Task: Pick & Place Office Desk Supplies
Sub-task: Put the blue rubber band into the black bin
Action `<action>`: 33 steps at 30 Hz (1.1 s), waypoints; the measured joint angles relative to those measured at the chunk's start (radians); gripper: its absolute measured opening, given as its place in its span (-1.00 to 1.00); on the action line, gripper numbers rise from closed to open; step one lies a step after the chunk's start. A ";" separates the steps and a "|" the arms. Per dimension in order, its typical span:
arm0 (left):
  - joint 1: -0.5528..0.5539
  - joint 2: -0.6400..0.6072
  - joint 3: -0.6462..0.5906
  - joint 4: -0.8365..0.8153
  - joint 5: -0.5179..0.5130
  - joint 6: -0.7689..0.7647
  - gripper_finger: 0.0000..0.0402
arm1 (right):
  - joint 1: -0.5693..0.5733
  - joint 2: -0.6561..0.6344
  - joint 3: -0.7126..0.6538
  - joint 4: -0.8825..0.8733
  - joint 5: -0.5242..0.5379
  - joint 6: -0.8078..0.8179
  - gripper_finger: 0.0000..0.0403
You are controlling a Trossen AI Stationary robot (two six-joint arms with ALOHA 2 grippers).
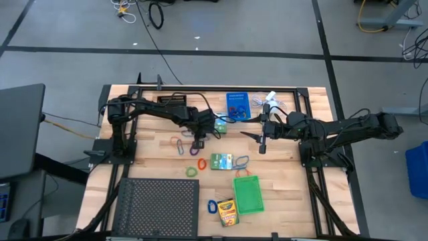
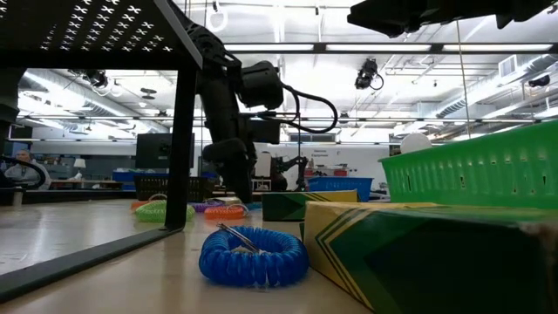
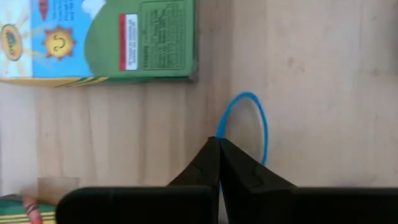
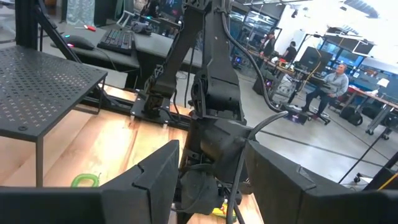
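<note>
My left gripper [image 1: 198, 144] points down at the table's middle, shut on a thin blue rubber-band loop [image 3: 252, 118] that lies flat on the wood. Other coloured loops [image 1: 178, 144] lie to its left, and a green one [image 1: 192, 172] lies nearer the front edge. A green-white box [image 3: 124, 37] lies close by; in the high view one box [image 1: 221, 161] is to the near right and another [image 1: 221, 126] to the far right. My right gripper [image 4: 211, 180] hovers open above the table [image 1: 261, 142], right of centre, touching nothing. My left gripper pinches the blue loop's strand [image 3: 217, 129] between its two fingertips, along one side of the loop. The fingers come steeply from above, slanting from the table's left. The rest of the loop lies flat on the table, slack.
A blue bin [image 1: 237, 105] stands at the far edge. A green bin [image 1: 248, 195], a yellow crayon box [image 1: 227, 211] and a blue coiled loop [image 1: 212, 206] lie near the front. The large black mesh tray [image 1: 157, 207] fills the near left.
</note>
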 joint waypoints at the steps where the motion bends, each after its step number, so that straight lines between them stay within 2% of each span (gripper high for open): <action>1: 0.000 0.000 0.000 -0.003 0.011 0.005 -0.98 | 0.000 0.000 0.000 0.000 0.000 0.000 -0.05; 14: 0.000 0.000 0.000 -0.009 0.109 0.028 -0.90 | 0.000 0.000 0.000 0.000 0.000 0.008 -0.05; 22: 0.000 0.000 0.000 -0.009 0.106 0.029 -0.87 | 0.000 0.000 0.001 0.000 0.000 0.008 -0.05; 26: 0.000 0.000 0.000 -0.009 0.085 0.029 -0.74 | 0.000 0.000 0.001 0.000 0.000 0.008 -0.05; 33: 0.000 0.000 0.000 0.003 0.044 0.032 -0.36 | 0.000 0.000 0.001 0.000 0.000 0.008 -0.05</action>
